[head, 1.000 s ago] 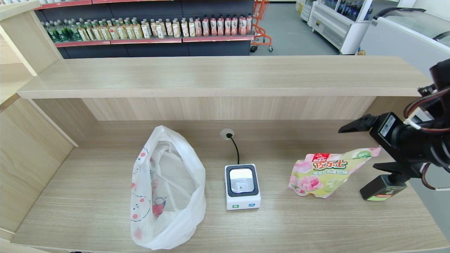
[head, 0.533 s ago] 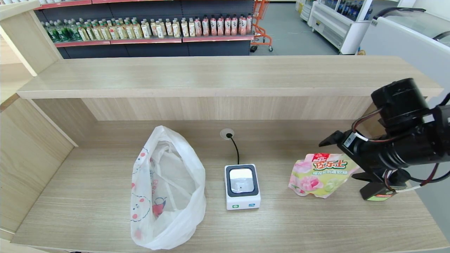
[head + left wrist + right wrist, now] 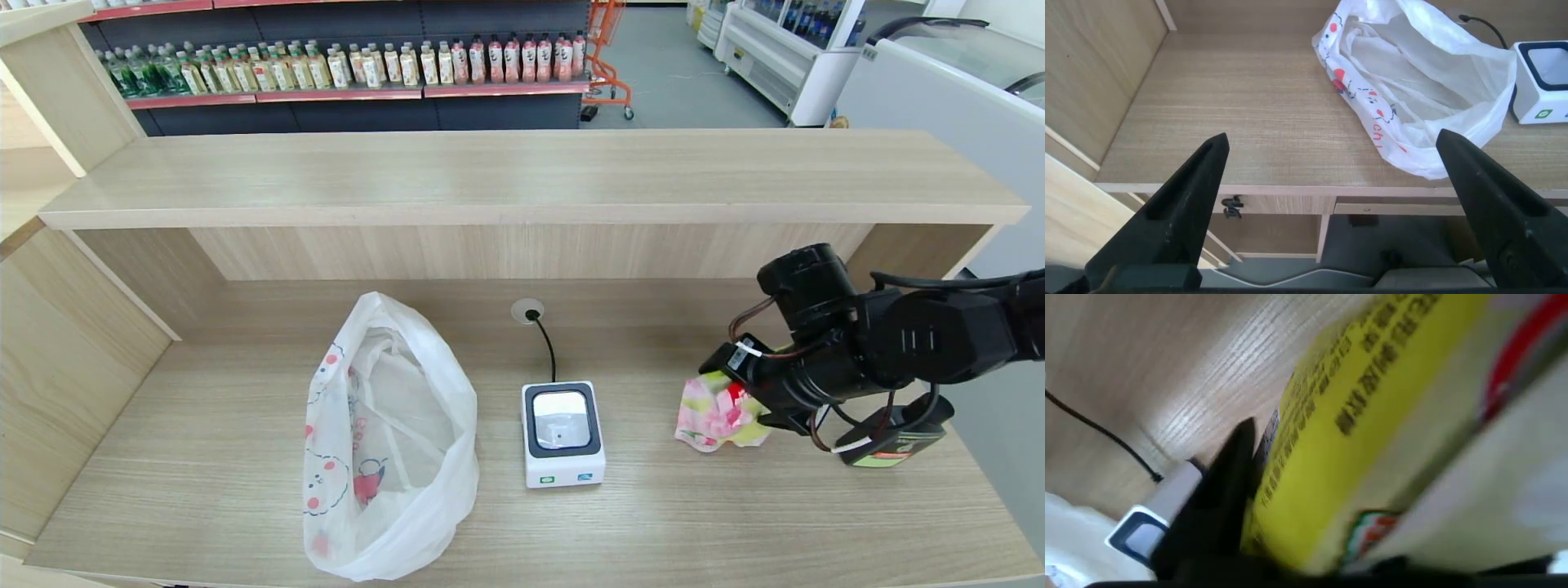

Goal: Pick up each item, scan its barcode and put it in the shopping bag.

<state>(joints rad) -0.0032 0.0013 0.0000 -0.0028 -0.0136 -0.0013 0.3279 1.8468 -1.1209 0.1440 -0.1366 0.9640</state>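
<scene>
Just right of the scanner [image 3: 563, 433], the right gripper [image 3: 737, 388] is closing around the crumpled snack pouch [image 3: 706, 416] on the tabletop [image 3: 653, 523]; the left gripper [image 3: 1331, 204] hangs spread wide near the shopping bag [image 3: 392, 441].

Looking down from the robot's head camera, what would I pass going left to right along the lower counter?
White shopping bag → scanner → snack pouch → small dark pack with a green label.

Scanner [image 3: 563, 433] between bag [image 3: 392, 441] and apparent pouch [image 3: 718, 412].
</scene>
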